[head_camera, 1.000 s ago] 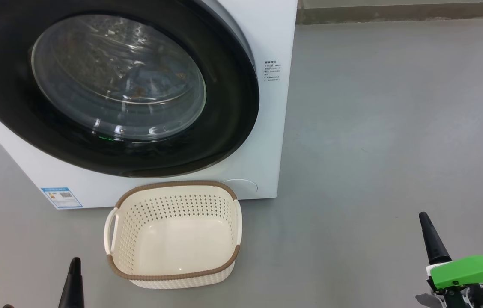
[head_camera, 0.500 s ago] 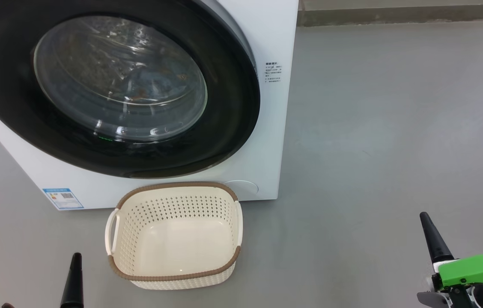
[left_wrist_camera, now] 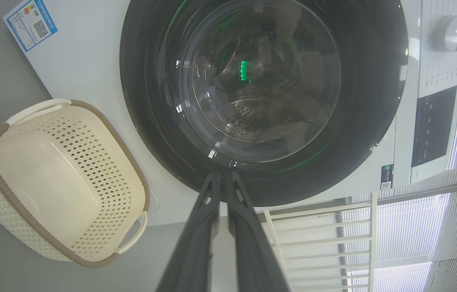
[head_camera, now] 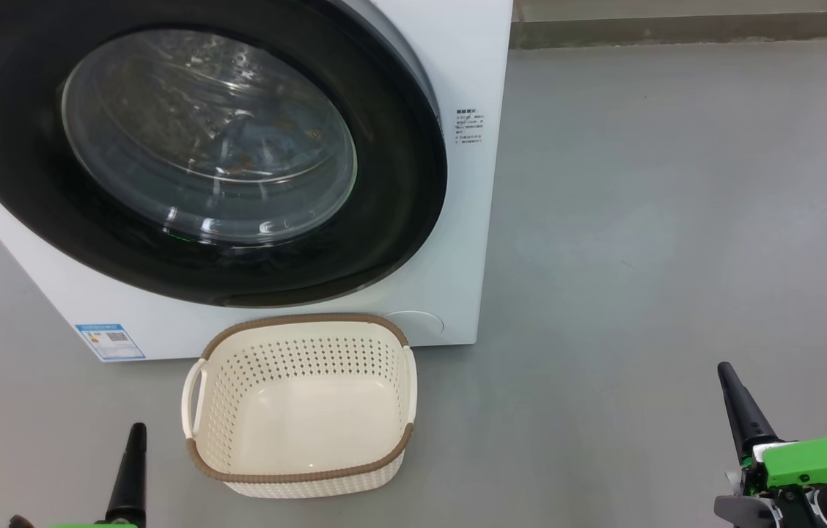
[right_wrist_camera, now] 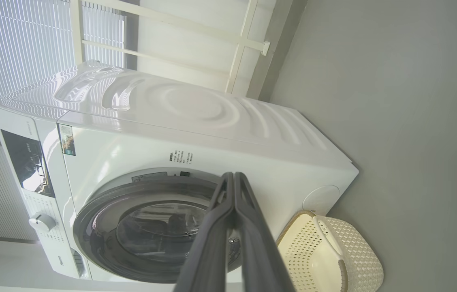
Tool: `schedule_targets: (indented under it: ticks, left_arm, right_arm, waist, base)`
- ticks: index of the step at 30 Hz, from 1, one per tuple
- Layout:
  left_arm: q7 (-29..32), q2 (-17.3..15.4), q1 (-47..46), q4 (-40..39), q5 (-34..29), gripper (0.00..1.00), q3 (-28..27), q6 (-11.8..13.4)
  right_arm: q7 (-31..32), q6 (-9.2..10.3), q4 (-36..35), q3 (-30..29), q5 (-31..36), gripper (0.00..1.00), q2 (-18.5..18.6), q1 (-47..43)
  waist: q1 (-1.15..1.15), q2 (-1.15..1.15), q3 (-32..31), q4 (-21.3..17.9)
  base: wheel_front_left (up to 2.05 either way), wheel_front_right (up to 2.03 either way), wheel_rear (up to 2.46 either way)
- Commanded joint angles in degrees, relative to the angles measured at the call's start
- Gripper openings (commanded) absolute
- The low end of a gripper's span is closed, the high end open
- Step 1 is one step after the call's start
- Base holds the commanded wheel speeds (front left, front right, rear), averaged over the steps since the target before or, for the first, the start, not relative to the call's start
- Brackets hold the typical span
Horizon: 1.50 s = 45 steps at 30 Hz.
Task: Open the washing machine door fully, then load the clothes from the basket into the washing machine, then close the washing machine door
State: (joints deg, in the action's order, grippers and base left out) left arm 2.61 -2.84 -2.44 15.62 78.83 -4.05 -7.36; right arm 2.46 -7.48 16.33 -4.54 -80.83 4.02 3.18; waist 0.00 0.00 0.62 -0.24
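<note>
Basket [head_camera: 311, 487] stood just right of the left gripper [head_camera: 138, 433], well left of the right gripper [head_camera: 727, 378]; both grippers' jaws pressed together.

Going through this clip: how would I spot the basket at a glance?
Find the big white washing machine with its round black door. On the grey floor right in front of it, below the door, stands the basket: cream perforated plastic, empty, its brown woven-look rim setting it apart from the smooth white machine.

Right half of the head view: open grey floor [head_camera: 677, 220], free passage. Upper left: washing machine [head_camera: 472, 73], its door [head_camera: 399, 220] slightly ajar. Lower centre: basket [head_camera: 303, 320] just before it.
</note>
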Motion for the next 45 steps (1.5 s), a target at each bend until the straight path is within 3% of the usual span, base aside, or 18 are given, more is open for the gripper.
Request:
schedule_targets:
  ticks: [1,22,45]
  left_arm:
    - [0.6,-0.7,-2.5,-1.5,1.9,0.00,-1.8,-0.1]
    - [3.9,0.0,-3.8,-1.6,13.3,0.00,-2.5,-0.1]
    - [3.9,0.0,-3.8,-1.6,13.3,0.00,-2.5,-0.1]
  right_arm:
    - [0.5,-0.04,-1.8,0.3,-2.1,0.00,0.4,2.7]
    - [3.8,-0.01,-2.3,-1.7,-11.6,0.00,-0.9,3.0]
    - [3.9,-0.01,-2.3,-1.8,-11.5,0.00,-1.0,3.0]
  waist:
    - [0.00,0.00,0.0,0.0]
    - [0.00,0.00,-0.5,0.2]
    - [0.00,0.00,-0.5,0.2]
  base:
    - [0.00,0.00,0.00]
    - [0.00,0.00,0.00]
    - [0.00,0.00,0.00]
